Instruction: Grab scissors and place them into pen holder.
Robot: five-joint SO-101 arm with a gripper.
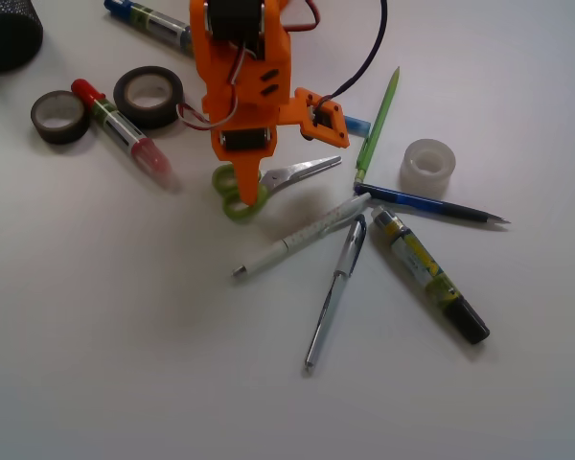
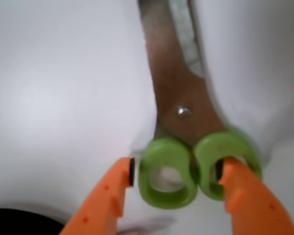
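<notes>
The scissors (image 1: 292, 174), with lime-green loop handles and short silver blades, lie on the white table, blades pointing right. My orange gripper (image 1: 248, 195) comes down over the handles. In the wrist view the gripper (image 2: 177, 172) is open around the scissors (image 2: 186, 122). The left finger (image 2: 112, 191) stands just outside the left loop with a thin gap. The right finger (image 2: 245, 196) reaches into the right loop. The left loop and the middle of the handles sit between the jaws. The black mesh pen holder (image 1: 5, 34) stands at the far left corner, cut off by the frame.
Two black tape rolls (image 1: 59, 117) (image 1: 149, 96) and a red marker (image 1: 125, 129) lie left of the arm. A blue marker (image 1: 153, 24) lies behind. To the right lie a green pen (image 1: 377, 125), clear tape (image 1: 428, 165), several pens (image 1: 302, 235) and a yellow-black marker (image 1: 431, 276).
</notes>
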